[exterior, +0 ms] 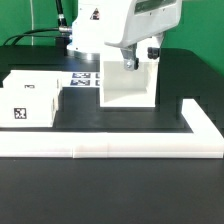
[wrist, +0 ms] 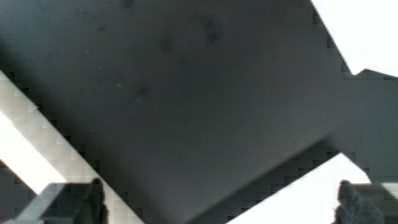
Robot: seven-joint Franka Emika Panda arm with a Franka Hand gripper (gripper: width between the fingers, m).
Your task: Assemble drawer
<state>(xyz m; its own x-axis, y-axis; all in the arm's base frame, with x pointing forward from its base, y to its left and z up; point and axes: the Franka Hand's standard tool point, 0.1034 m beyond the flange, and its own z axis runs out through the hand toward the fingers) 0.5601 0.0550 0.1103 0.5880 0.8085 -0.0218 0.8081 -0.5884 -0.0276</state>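
The drawer's tall white housing (exterior: 128, 88) stands open-topped in the middle of the black table. My gripper (exterior: 129, 62) hangs in front of it, near the border wall's right corner. In the wrist view both fingertips (wrist: 68, 205) stand far apart at the frame's edge with nothing gripped between them. White surfaces (wrist: 27, 135) border a dark area there. A white tagged tray piece (exterior: 30, 100) lies at the exterior view's left, apart from the housing. Its knob is not visible.
The marker board (exterior: 85, 78) lies flat between the tray piece and the housing. The long low white L-shaped border wall (exterior: 110, 149) runs along the front and turns back on the exterior view's right. A black cable lies at the back left.
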